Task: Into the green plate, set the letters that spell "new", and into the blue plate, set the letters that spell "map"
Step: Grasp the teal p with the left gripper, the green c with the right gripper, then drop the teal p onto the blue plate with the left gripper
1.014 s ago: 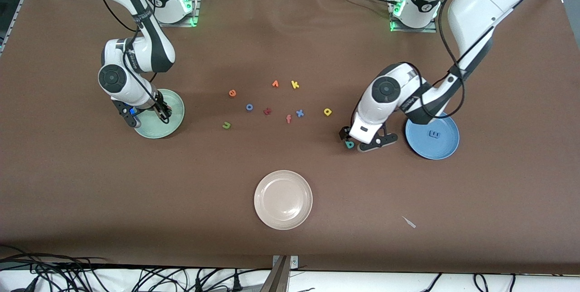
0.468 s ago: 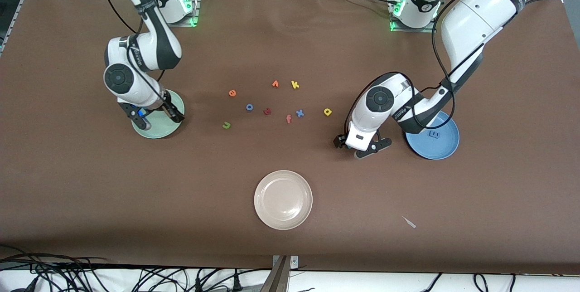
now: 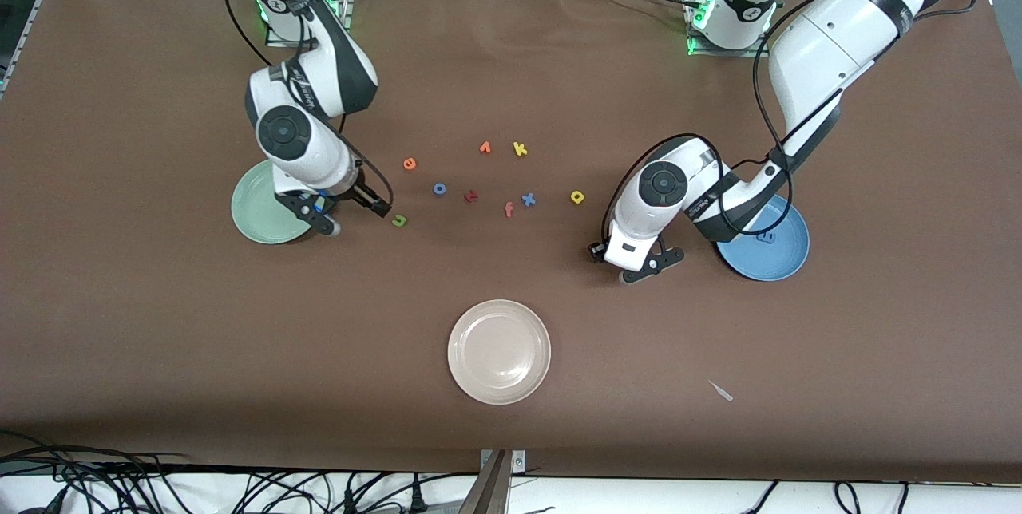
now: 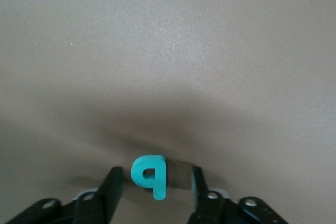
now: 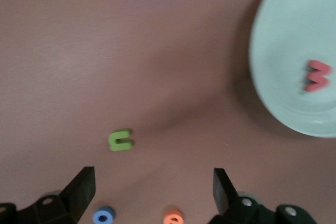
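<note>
Our right gripper, fingers wide after leaving the salmon-red foam "w" in the pale mint-green plate, now nears the green foam "n"; our left gripper seems narrowed around the teal foam letter

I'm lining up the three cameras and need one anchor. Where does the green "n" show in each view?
Front view: the green "n" lies on the table beside the green plate, by the right gripper.
Right wrist view: the green "n" lies ahead of the open jaws.
Left wrist view: not in it.
Shared landmark: the green plate.
</note>
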